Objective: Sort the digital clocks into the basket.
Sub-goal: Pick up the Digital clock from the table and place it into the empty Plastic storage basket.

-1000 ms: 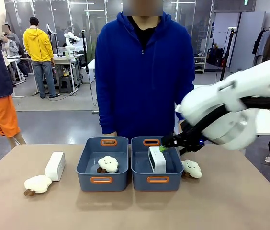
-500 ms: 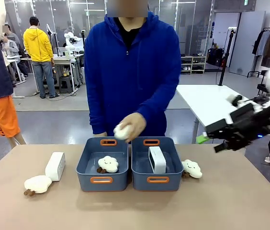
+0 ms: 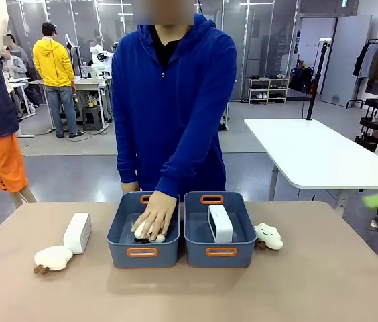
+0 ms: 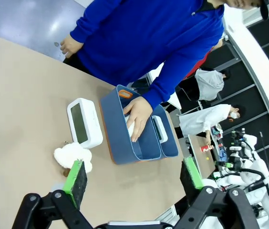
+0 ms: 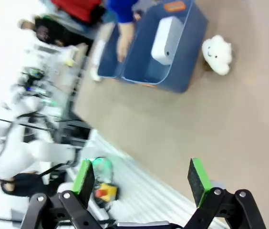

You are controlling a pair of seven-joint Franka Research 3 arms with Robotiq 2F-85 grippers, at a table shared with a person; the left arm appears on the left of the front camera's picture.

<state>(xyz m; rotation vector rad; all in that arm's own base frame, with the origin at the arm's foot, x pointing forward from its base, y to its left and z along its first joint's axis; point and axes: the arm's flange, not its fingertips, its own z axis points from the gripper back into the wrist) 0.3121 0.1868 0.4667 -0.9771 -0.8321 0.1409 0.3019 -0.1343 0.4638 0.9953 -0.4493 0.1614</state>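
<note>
- At centre right, one digital clock (image 3: 220, 223) upright in the basket (image 3: 220, 252); second clock (image 3: 77, 232) lower left, unsorted
- Left gripper (image 4: 132, 174) and right gripper (image 5: 141, 176) gaping, empty
- Next, probably: fetching that second clock

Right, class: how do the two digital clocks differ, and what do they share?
The sorted clock stands inside the right basket; the unsorted clock sits on the table, left of both baskets. The sorted clock has its basket to itself; the unsorted clock has a cloud plush close by. Both are white rounded blocks.
</note>
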